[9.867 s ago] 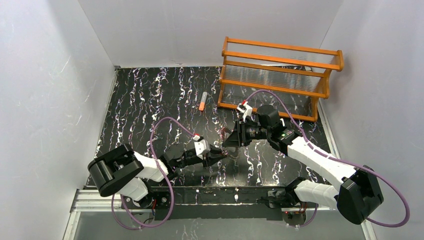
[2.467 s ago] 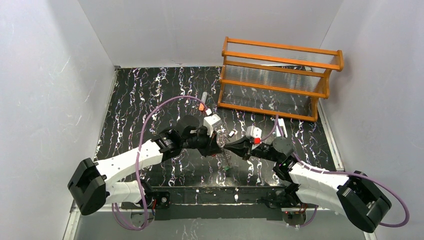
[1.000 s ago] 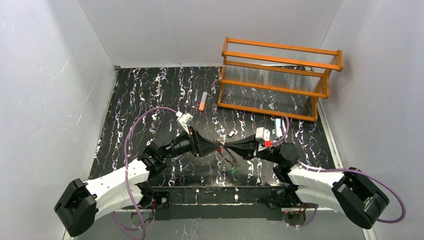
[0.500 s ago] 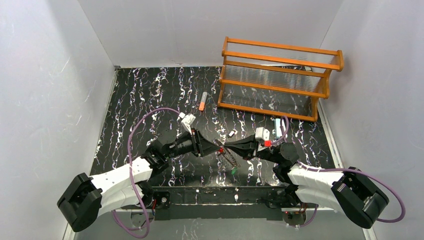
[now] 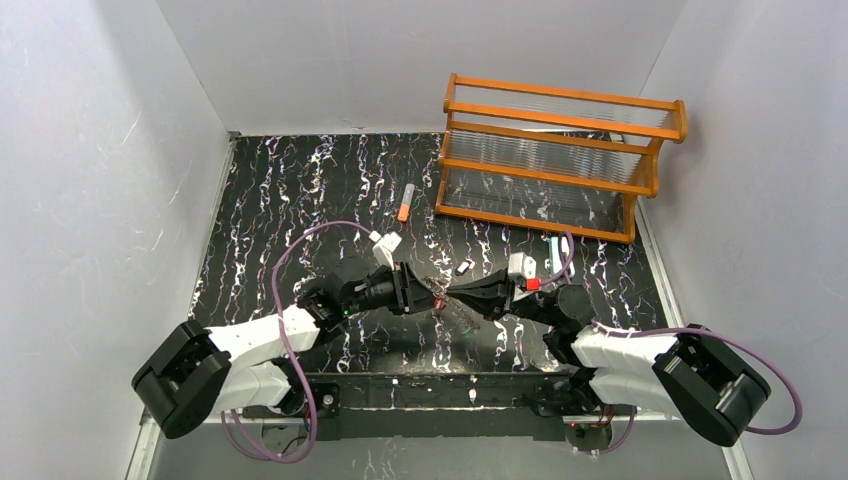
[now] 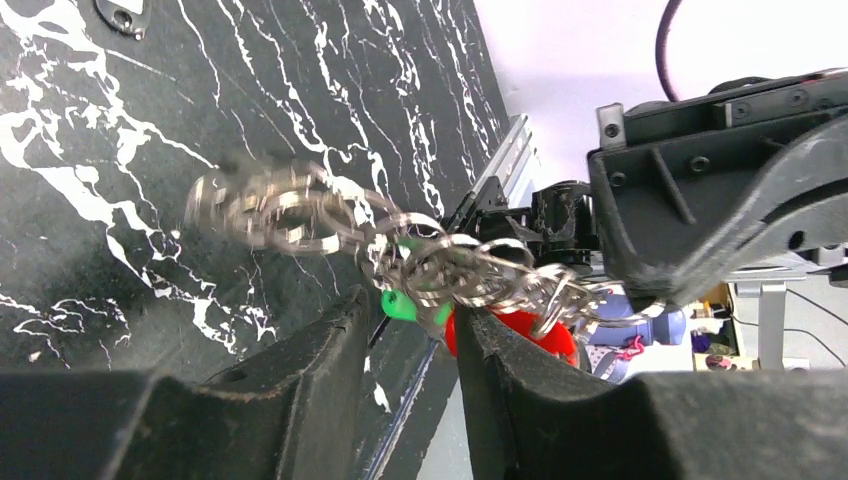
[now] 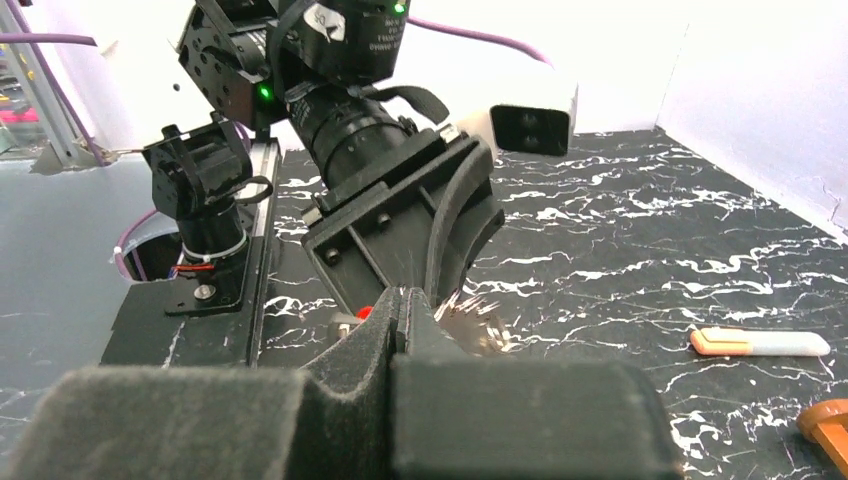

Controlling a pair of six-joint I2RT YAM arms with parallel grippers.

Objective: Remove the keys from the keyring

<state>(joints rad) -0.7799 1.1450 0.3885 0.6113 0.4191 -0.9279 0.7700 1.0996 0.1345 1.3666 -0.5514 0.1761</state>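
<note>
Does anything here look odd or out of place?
The keyring hangs as a tangle of linked loops from the shut right gripper, its far end blurred, so it is probably swinging. A dark-and-white key lies loose on the table, apart from it.

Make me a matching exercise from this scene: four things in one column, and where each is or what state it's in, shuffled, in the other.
Things:
1. rack
2. tube
3. right gripper
4. green key

Places or states:
A. lying flat on the table, left of the rack
B. in the gap between the left gripper fingers
C. standing at the far right of the table
D. shut on the keyring

Pairs: 1-C, 2-A, 3-D, 4-B
</note>
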